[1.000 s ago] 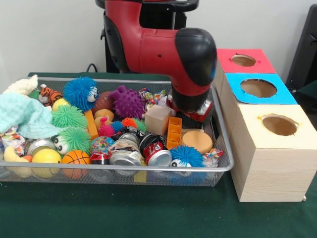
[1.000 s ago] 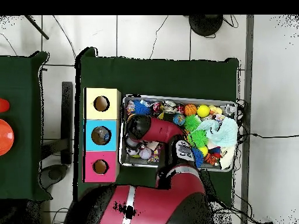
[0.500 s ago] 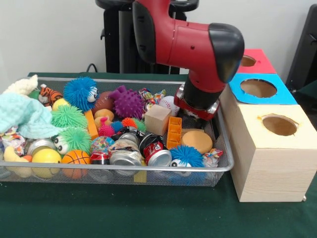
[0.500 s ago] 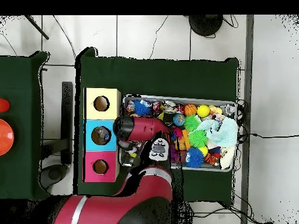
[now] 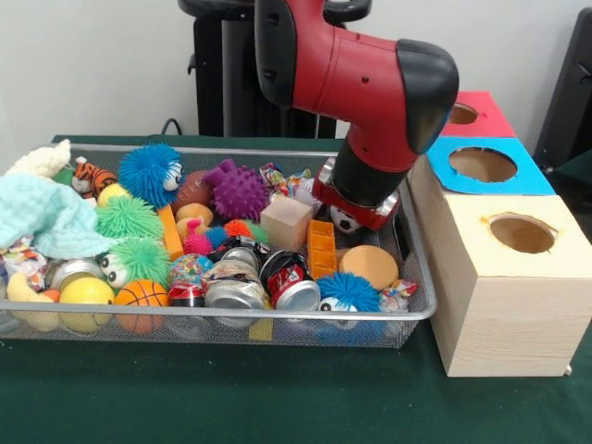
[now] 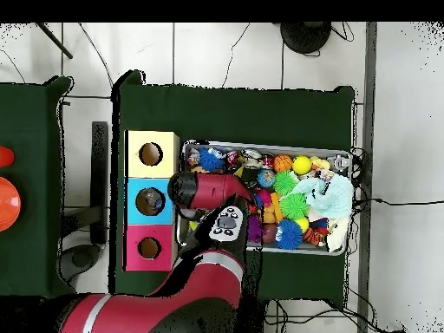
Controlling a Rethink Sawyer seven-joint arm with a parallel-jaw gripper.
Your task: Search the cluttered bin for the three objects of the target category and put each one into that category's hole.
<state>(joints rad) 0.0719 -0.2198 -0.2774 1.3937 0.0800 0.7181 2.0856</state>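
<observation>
The red and black arm (image 5: 361, 83) reaches down over the right end of the wire mesh bin (image 5: 418, 277) in the front view, its wrist ending just above a small black-and-white ball (image 5: 345, 220) that peeks out at about 6 o'clock under the wrist housing. The gripper (image 5: 350, 215) itself is hidden by that housing, so I cannot tell whether it is spread or pinching the ball.

Around the ball the front view shows a tan wooden cube (image 5: 285, 223) at 9 o'clock, an orange lattice block (image 5: 322, 248) at 7 o'clock and a round tan disc (image 5: 368, 266) at 5 o'clock. Crushed soda cans (image 5: 289, 280) lie toward the bin's front rim, with a blue spiky ball (image 5: 348, 289) beside them.

The overhead view hides some of that under the arm (image 6: 208, 192), but it too shows the three boxes in a row beside the bin: yellow box (image 6: 151, 154), blue box (image 6: 150, 201), pink-red box (image 6: 149, 247), each with a round hole. It also shows the green cloth (image 6: 234, 113) under the bin (image 6: 340, 154).
</observation>
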